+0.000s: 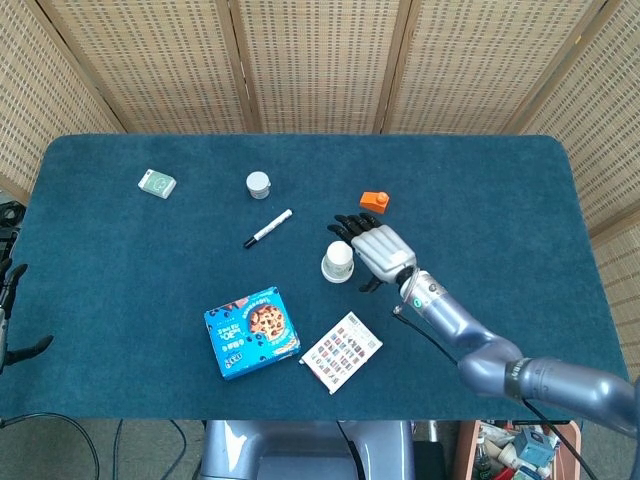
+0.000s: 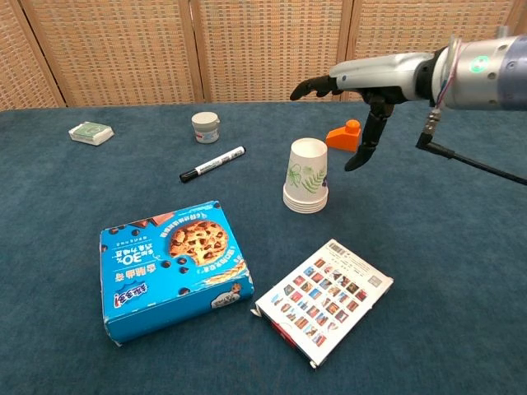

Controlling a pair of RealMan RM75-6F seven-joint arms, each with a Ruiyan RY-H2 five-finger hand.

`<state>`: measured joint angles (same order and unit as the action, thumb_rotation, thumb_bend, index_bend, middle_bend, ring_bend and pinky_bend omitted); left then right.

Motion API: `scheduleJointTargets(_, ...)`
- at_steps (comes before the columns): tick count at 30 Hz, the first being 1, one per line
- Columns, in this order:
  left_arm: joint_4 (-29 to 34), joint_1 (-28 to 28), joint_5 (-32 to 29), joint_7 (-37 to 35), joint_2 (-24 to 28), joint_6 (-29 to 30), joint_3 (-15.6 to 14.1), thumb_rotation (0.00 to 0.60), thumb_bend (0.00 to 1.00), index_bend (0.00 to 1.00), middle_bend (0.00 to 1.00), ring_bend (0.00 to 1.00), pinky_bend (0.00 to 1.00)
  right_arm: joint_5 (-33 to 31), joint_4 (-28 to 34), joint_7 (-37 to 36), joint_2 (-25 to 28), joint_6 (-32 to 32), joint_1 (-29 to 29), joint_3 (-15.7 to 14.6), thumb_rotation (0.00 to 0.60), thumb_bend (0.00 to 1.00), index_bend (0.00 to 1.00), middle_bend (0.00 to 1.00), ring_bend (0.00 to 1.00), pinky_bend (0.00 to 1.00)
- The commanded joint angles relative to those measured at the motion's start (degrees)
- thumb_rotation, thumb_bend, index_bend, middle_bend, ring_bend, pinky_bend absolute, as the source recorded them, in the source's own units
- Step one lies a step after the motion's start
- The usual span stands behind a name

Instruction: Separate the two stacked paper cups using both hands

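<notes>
The stacked paper cups (image 1: 338, 262) (image 2: 306, 176) stand upside down near the middle of the blue table, white with a green leaf print. My right hand (image 1: 378, 246) (image 2: 362, 90) hovers open just right of and above the stack, fingers spread and apart from it. My left hand (image 1: 8, 322) shows only as dark fingers at the far left edge in the head view, off the table and holding nothing.
An orange block (image 1: 374, 202) sits just behind my right hand. A black marker (image 1: 268, 228), a white jar (image 1: 258, 184) and a green card pack (image 1: 156, 182) lie further back left. A blue cookie box (image 1: 251, 332) and a patterned card box (image 1: 341, 351) lie near the front.
</notes>
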<state>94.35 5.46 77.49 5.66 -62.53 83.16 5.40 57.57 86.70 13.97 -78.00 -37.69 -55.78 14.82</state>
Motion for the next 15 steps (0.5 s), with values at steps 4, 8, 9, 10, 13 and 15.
scheduleJointTargets(4,-0.5,0.3,-1.0,-0.9,0.3,-1.0,0.3,0.6,0.16,0.0,0.0,0.0,0.0,-6.9,-6.6,6.3,-6.2,1.2,-5.4,-2.1,0.6,0.0,0.0,0.0,0.0,0.0)
scheduleJointTargets(8,-0.9,0.5,-1.9,-1.5,0.3,-1.8,0.6,0.6,0.16,0.0,0.0,0.0,0.0,-10.7,-9.8,7.6,-8.3,1.7,-6.9,-3.0,0.6,0.02,0.01,0.05,0.0,0.04)
scheduleJointTargets(9,-1.0,0.6,-2.0,-1.5,0.3,-2.0,0.6,0.6,0.16,0.0,0.0,0.0,0.0,-11.3,-10.4,7.7,-8.7,1.8,-7.2,-3.2,0.6,0.03,0.03,0.08,0.01,0.07)
scheduleJointTargets(10,-1.1,0.7,-2.1,-1.5,0.3,-2.2,0.6,0.6,0.16,0.0,0.0,0.0,0.0,-11.8,-11.0,7.9,-9.1,2.0,-7.5,-3.4,0.6,0.03,0.05,0.1,0.02,0.1)
scheduleJointTargets(13,-1.3,0.9,-2.5,-1.4,0.2,-2.8,0.6,0.6,0.16,0.0,0.0,0.0,0.0,-12.4,-13.0,8.4,-10.3,1.9,-8.2,-3.9,0.6,0.07,0.1,0.15,0.07,0.16)
scheduleJointTargets(15,-1.6,1.1,-2.8,-1.3,0.1,-3.3,0.7,0.6,0.16,0.0,0.0,0.0,0.0,-12.5,-14.3,8.6,-11.3,1.3,-8.5,-4.1,0.6,0.1,0.16,0.2,0.11,0.2)
